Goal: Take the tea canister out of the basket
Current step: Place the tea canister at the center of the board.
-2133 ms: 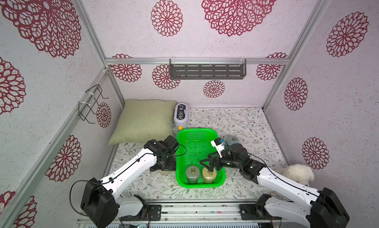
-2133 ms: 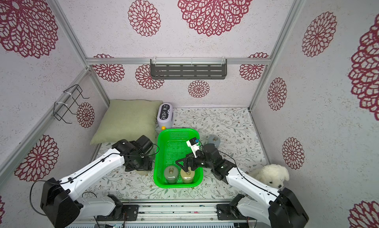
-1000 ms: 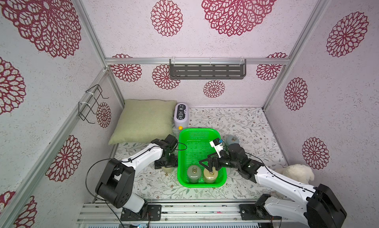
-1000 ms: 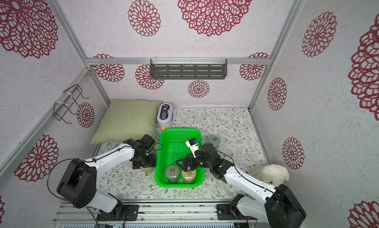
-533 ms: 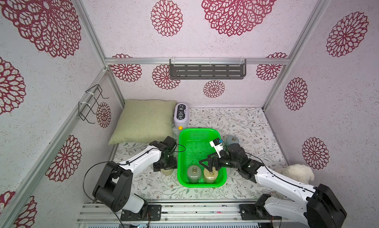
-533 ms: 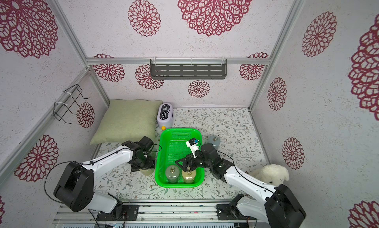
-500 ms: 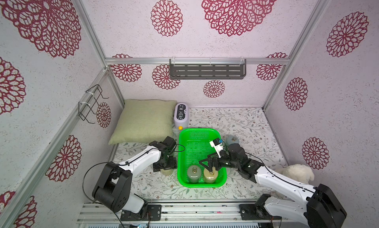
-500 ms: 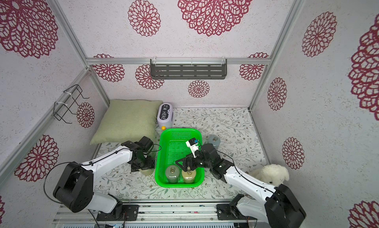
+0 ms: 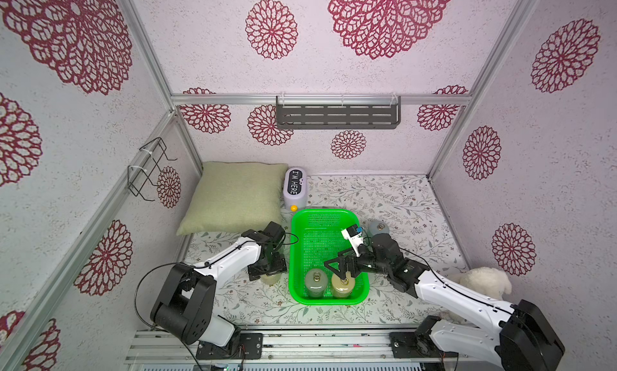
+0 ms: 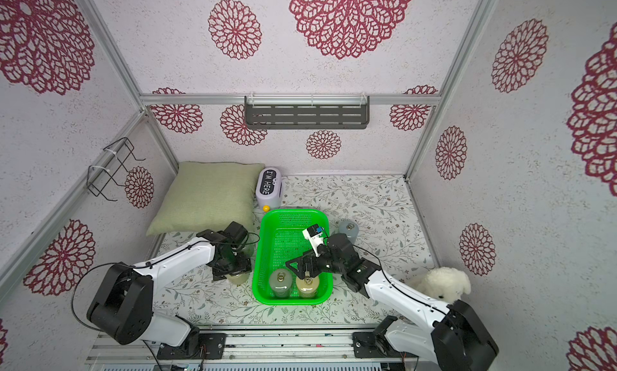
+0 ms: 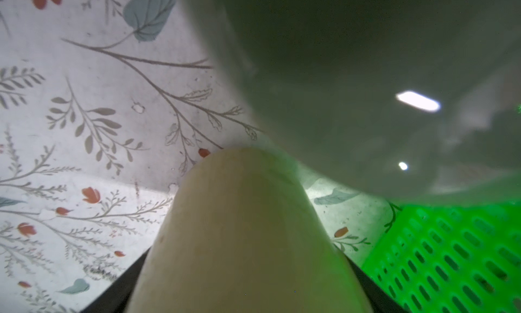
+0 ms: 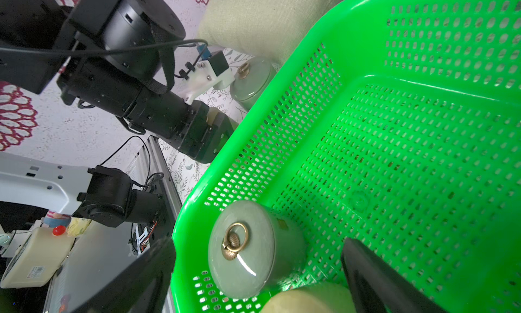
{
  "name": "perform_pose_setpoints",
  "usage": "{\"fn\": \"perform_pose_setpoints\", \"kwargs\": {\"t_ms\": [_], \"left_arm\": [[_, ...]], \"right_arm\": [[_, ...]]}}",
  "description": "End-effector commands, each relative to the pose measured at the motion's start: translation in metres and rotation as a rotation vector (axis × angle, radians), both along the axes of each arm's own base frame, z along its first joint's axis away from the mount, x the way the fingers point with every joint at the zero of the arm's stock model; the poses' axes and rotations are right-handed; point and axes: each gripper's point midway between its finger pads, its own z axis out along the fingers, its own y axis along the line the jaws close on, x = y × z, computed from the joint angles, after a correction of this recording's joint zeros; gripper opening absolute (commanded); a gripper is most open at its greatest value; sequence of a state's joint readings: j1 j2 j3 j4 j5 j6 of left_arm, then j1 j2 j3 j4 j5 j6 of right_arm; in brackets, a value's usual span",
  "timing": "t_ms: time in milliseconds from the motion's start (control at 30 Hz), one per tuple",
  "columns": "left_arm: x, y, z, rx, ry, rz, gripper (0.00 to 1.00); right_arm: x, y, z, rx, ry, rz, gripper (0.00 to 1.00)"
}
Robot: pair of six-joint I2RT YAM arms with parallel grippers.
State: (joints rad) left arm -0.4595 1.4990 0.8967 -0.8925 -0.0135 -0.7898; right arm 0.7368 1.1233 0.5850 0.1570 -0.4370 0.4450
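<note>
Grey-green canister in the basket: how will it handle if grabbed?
The grey-green canister shows a glossy sheen, so likely slick and chip-prone. Squat and upright, it probably won't tip. Its ring hints at a lid that might lift off.

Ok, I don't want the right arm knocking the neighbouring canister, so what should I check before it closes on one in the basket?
1. Right gripper open: ok.
2. Beige canister between its fingers: ok, in the right wrist view.
3. Grey-green canister beside it clear of those fingers: cannot tell; it stands very close.
4. Left gripper outside the basket: ok.
5. Left gripper's hold on the cream canister: ok.
</note>
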Motion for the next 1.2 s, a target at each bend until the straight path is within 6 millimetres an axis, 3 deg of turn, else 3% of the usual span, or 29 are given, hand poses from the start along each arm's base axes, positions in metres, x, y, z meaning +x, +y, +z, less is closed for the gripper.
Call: {"fn": "perform_pose_setpoints", "kwargs": {"t_ms": [0,200,500,733,900,1167], "left_arm": [[0.002,-0.005,-0.004,-0.019,0.020,0.002,0.88],[0.002,-0.005,-0.003,-0.023,0.020,-0.003,0.98],[0.003,-0.003,0.010,-0.018,-0.008,-0.014,0.97],[0.004,0.008,0.046,-0.001,-0.109,-0.029,0.97],[0.003,0.010,0.073,-0.026,-0.202,-0.051,0.97],[-0.002,-0.013,0.115,-0.201,-0.390,-0.159,0.97]], "right_arm": [[0.001,0.000,0.016,0.027,-0.056,-0.004,0.99],[0.001,0.000,0.014,0.025,-0.056,-0.005,0.99],[0.003,0.001,0.016,0.026,-0.052,-0.013,0.99],[0.009,-0.007,0.023,-0.017,-0.057,-0.061,0.99],[0.011,-0.017,0.016,-0.104,-0.030,-0.104,0.99],[-0.001,-0.035,0.000,-0.292,0.028,-0.153,0.99]]}}
